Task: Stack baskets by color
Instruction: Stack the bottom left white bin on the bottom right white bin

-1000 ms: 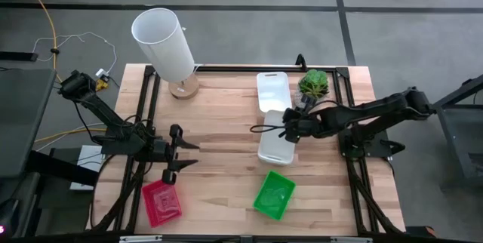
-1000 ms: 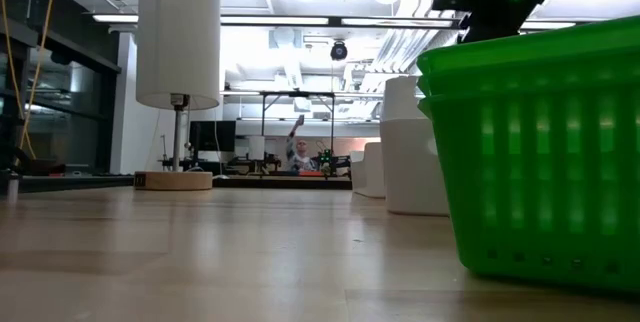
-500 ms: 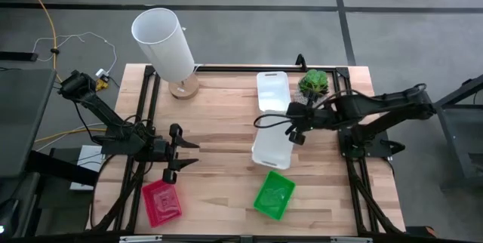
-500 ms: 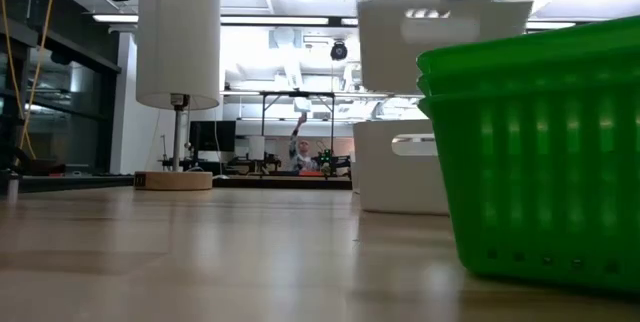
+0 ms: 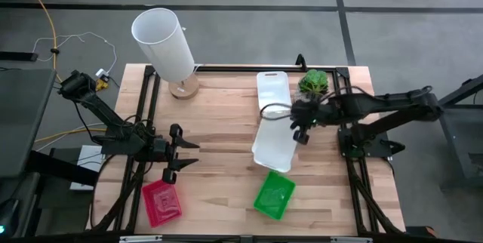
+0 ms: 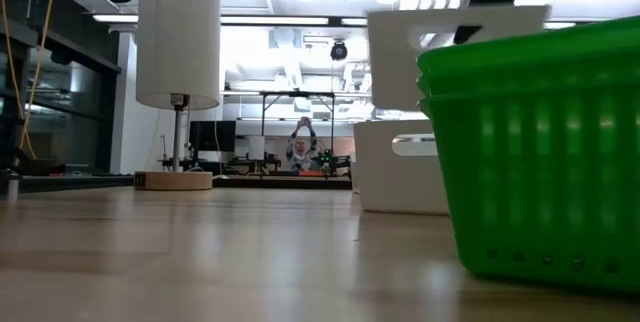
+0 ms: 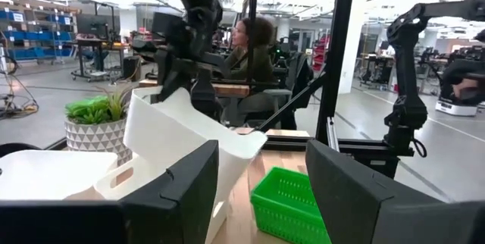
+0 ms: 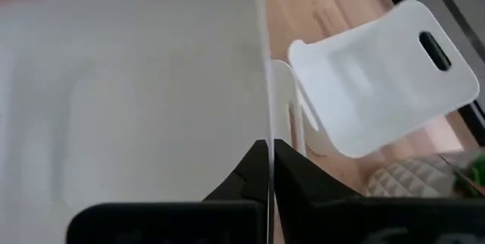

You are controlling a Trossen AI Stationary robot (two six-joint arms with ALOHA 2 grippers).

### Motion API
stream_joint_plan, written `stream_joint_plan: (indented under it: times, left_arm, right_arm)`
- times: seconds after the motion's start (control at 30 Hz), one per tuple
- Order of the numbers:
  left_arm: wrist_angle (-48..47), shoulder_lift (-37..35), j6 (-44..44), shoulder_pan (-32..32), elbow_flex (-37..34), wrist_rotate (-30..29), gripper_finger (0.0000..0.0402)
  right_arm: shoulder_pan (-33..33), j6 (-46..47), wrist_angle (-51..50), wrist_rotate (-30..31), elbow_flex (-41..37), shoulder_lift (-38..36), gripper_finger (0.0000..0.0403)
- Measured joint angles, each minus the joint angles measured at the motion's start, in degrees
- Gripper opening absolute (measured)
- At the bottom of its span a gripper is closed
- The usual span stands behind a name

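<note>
Step in hand: white stack; one white basket lifted clear of the table and tilted, rim pinched by the right gripper.
Right gripper: closed thin on that basket's wall, over the table's right-centre.
Left gripper: part open, holding nothing, waiting near the left edge, just above the red baskets.
White basket on table: resting at the far edge, right of centre, partly under the lifted one in the high view; whether one basket or two nested there, cannot tell.
Red baskets: near the front-left corner, seemingly already nested.
Green baskets: near the front edge, right of centre, two rims visible in the low view, so stacked.
Next move, as judged: level the held basket, carry toward the far edge, line up rim over the resting white basket, lower and release.
Edges: far edge close behind the target; potted plant just beside it toward the far-right corner; little slack on that side.
Open room: broad bare wood across the centre and front-middle; tall white cylinder at the far-left, well apart from the path.
Risk, as judged: tilt catching a rim on landing; nudging the plant.
</note>
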Motion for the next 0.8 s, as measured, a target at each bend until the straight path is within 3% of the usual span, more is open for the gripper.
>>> stream_joint_plan:
  times: [0.3,0.53,0.8]
  left_arm:
    - [-0.1,0.0,0.0,0.0,0.0,0.2,0.0188]
    - [-0.1,0.0,0.0,0.0,0.0,0.2,0.0188]
    - [-0.1,0.0,0.0,0.0,0.0,0.2,0.0188]
  right_arm:
    - [-7.3,1.1,7.3,-4.6,-9.7,-8.4,0.0]
    - [-11.2,-0.4,12.4,-10.6,-15.5,-8.4,0.0]
    - [-12.8,-2.7,16.6,-14.1,-16.1,-7.0,0.0]
